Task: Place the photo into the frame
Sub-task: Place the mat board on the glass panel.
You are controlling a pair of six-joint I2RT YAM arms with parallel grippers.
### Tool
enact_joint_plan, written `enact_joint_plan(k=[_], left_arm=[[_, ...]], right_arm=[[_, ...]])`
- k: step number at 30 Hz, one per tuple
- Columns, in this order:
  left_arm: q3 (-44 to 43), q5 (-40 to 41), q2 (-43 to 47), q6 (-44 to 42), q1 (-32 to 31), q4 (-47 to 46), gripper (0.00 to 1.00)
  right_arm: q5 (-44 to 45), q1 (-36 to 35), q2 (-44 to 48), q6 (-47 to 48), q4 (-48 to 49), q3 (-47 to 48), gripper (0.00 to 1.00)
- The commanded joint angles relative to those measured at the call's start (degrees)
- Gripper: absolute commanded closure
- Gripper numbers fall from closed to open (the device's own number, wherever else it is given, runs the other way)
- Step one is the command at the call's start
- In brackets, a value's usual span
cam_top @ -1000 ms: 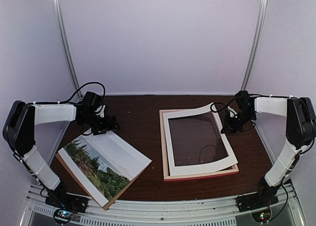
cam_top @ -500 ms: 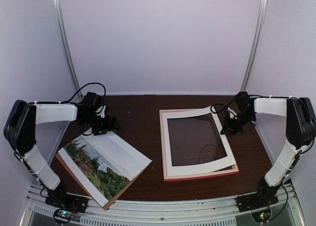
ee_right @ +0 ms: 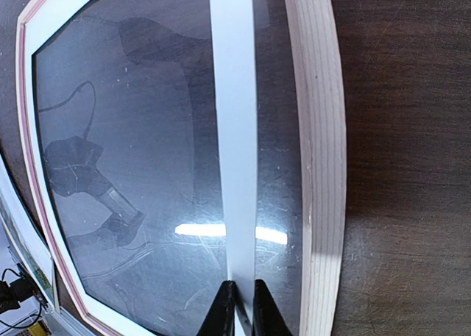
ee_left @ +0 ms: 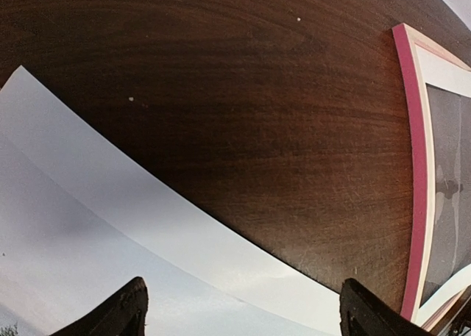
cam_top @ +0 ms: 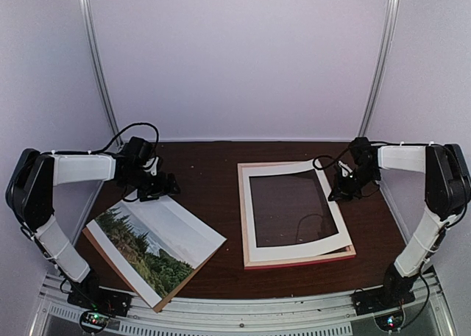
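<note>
The photo (cam_top: 158, 244), pale sky over dark green trees, lies at the front left on a brown backing board (cam_top: 157, 308). My left gripper (cam_top: 158, 189) is open and empty, just over the photo's far edge; its pale sky fills the left wrist view (ee_left: 110, 262) between my fingertips (ee_left: 243, 306). The frame (cam_top: 243, 218) lies flat on the right, glass inside, pink rail (ee_left: 416, 167) and pale wood side (ee_right: 318, 167) showing. A white mat (cam_top: 294, 249) lies on it. My right gripper (cam_top: 340, 189) is shut on the mat's right strip (ee_right: 234, 130), pinched between my fingertips (ee_right: 238, 288).
The dark wood table (cam_top: 213, 181) runs between photo and frame. Both arm bases and a metal rail (cam_top: 235, 314) line the near edge. Pale walls close in the back and sides.
The mat's raised, curled far right corner has come down flatter onto the frame, with my right gripper lowering slightly. My left gripper has hardly moved.
</note>
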State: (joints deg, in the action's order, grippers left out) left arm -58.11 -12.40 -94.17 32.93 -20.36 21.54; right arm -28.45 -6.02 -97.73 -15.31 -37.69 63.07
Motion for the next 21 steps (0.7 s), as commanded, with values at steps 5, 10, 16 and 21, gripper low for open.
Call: enact_joint_plan(k=[5,10,16,21], left_arm=[[-2.30,2.42,2.06,-2.07,-0.29,1.90,0.06],[-1.66,2.43,3.48,-2.30,-0.29,1.44,0.02],[-1.48,1.97,3.24,-2.14,-0.29,0.97,0.02],[-1.69,1.62,2.64,-2.08,-0.29,1.07,0.02]], right_arm=[[0.84,-0.15,-0.37,0.72,-0.45,1.16,0.91],[0.90,-0.19,-0.51,0.89,-0.44,1.26,0.91],[1.76,-0.16,-0.17,1.07,-0.71,1.18,0.91],[1.83,-0.22,0.39,0.77,-0.31,0.42,0.90]])
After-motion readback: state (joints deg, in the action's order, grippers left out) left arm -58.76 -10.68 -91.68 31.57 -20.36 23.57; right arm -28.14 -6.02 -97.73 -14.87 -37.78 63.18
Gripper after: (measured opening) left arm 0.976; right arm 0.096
